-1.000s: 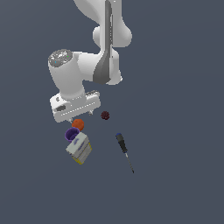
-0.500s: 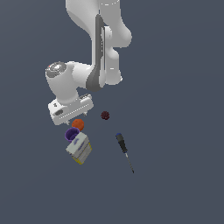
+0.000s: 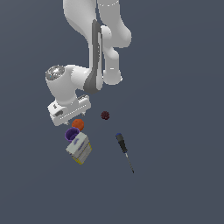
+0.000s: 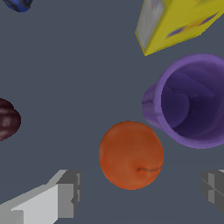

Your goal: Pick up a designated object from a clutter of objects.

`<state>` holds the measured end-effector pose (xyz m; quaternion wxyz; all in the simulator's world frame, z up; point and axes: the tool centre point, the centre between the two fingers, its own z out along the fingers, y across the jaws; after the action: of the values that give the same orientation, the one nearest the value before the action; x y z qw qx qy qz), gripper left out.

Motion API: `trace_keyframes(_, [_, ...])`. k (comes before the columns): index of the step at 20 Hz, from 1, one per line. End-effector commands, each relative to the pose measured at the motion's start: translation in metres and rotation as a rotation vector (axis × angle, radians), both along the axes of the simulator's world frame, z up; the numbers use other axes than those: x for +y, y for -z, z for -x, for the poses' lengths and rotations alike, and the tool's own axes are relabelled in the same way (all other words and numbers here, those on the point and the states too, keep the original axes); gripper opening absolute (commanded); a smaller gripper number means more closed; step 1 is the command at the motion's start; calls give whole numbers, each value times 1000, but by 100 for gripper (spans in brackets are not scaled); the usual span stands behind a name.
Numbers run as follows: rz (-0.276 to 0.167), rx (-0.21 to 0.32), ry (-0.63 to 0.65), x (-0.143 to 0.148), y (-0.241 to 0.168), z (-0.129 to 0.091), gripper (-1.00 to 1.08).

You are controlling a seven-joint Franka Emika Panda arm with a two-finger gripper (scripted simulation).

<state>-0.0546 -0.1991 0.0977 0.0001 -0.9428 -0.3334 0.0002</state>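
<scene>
The smooth orange-red ball point(image 3: 78, 124) lies on the grey floor, touching or nearly touching the purple cup point(image 3: 71, 134). In the wrist view the ball point(image 4: 131, 155) sits between my two grey fingers point(image 4: 65, 194), and the cup point(image 4: 192, 103) lies right beside it. My gripper point(image 3: 75, 116) hangs just above the ball, open and empty; it also shows in the wrist view point(image 4: 140, 191). The white-and-yellow box point(image 3: 79, 148), the tiny dark red ball point(image 3: 105, 115) and the black-handled screwdriver point(image 3: 124, 152) lie around it.
The box point(image 4: 179, 22) sits close beside the cup. The dark red bumpy ball point(image 4: 6, 119) lies off to one side of the orange ball. The screwdriver's handle tip point(image 4: 18, 3) just shows at the wrist view's edge.
My hand has shifted a little toward the exterior view's left and lower, and the arm's links have swung with it. The objects have not moved.
</scene>
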Motion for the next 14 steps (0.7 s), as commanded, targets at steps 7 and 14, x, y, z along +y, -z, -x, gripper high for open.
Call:
trace_keyframes(7, [0, 0, -1, 0, 11, 0, 100])
trace_keyframes(14, [0, 0, -3, 0, 41, 1, 100])
